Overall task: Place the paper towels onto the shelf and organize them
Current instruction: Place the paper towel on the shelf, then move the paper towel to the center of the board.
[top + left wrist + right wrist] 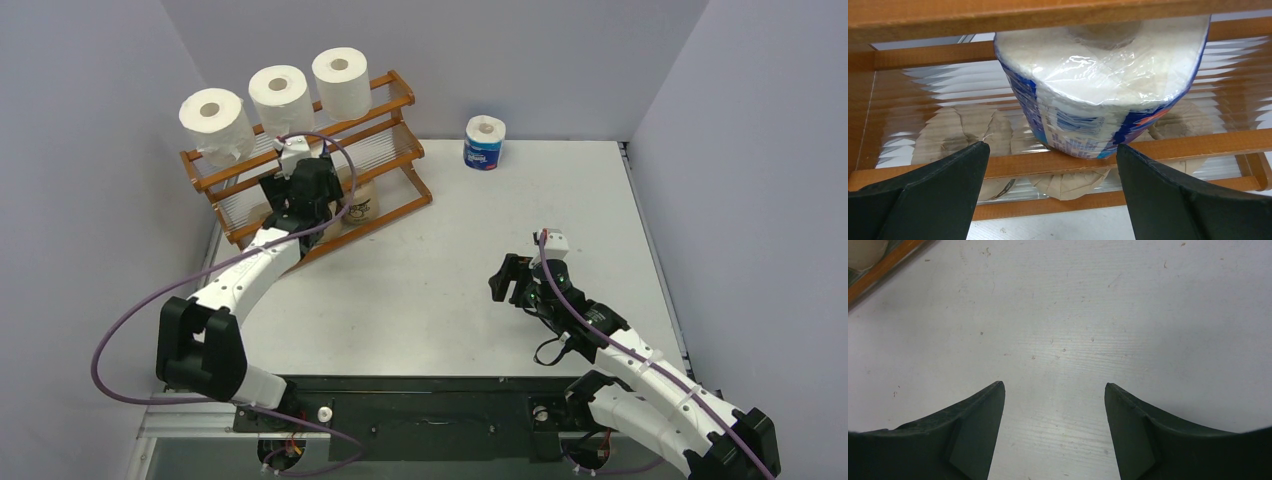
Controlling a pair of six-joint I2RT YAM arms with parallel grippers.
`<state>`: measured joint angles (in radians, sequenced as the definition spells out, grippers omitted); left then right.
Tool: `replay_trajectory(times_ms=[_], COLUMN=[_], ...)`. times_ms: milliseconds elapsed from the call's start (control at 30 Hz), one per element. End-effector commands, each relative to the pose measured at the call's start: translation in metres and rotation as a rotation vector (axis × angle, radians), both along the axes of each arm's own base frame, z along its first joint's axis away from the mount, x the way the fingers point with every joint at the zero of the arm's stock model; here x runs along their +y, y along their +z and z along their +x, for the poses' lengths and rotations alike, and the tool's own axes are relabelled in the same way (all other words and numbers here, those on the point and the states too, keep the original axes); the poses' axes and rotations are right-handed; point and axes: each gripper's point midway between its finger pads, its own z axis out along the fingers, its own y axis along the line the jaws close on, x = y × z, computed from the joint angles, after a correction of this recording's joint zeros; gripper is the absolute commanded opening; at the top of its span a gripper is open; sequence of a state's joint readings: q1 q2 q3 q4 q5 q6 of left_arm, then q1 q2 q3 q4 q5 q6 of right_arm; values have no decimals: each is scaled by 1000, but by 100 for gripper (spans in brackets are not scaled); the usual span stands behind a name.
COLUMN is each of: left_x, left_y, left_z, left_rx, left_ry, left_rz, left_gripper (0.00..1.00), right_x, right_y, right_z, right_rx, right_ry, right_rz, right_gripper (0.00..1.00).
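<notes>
The shelf [392, 103] stands at the back left. Three white paper towels [281, 95] sit in a row on its top tier. In the left wrist view, a blue-and-white roll [1103, 85] rests on the middle tier, just beyond my left gripper [1052, 147], which is open and apart from it. Brown rolls [963, 132] show through the clear slats below, and one [360, 205] shows on the bottom tier. Another blue-and-white roll [485, 141] stands on the table by the back wall. My right gripper [508, 280] hangs open over bare table [1058, 315], holding nothing.
The left arm reaches into the shelf front at my left gripper [310, 185]. A corner of the shelf's bottom rail [878, 265] shows at the top left of the right wrist view. Walls close the table on the left, back and right.
</notes>
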<state>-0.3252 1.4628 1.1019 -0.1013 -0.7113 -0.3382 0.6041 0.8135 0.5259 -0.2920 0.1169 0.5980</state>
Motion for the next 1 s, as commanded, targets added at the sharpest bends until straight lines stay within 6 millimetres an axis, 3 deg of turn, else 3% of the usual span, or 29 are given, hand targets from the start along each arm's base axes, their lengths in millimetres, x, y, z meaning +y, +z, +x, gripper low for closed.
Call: replay_trajectory(times_ms=[0, 267, 367, 500, 633, 733, 967], left_x=[4, -2, -11, -31, -61, -98, -166], left_y=[37, 59, 54, 63, 75, 75, 42], left_z=[-4, -27, -42, -61, -83, -100, -146], left_rx=[-118, -152, -138, -152, -149, -130, -27], left_ry=[17, -25, -62, -153, -264, -404, -635], left_rz=[-50, -110, -130, -176, -159, -166, -151], left_gripper=[99, 98, 97, 97, 96, 97, 97], right_x=[1, 1, 1, 2, 2, 2, -13], right_y=[10, 11, 12, 13, 14, 17, 17], right_z=[5, 5, 6, 6, 8, 11, 17], right_rx=[-45, -47, -50, -50, -56, -68, -97], right_ry=[-13, -14, -15, -18, -37, -52, -144], right_rz=[16, 15, 20, 24, 40, 55, 44], right_gripper=[69, 69, 68, 68, 68, 68, 68])
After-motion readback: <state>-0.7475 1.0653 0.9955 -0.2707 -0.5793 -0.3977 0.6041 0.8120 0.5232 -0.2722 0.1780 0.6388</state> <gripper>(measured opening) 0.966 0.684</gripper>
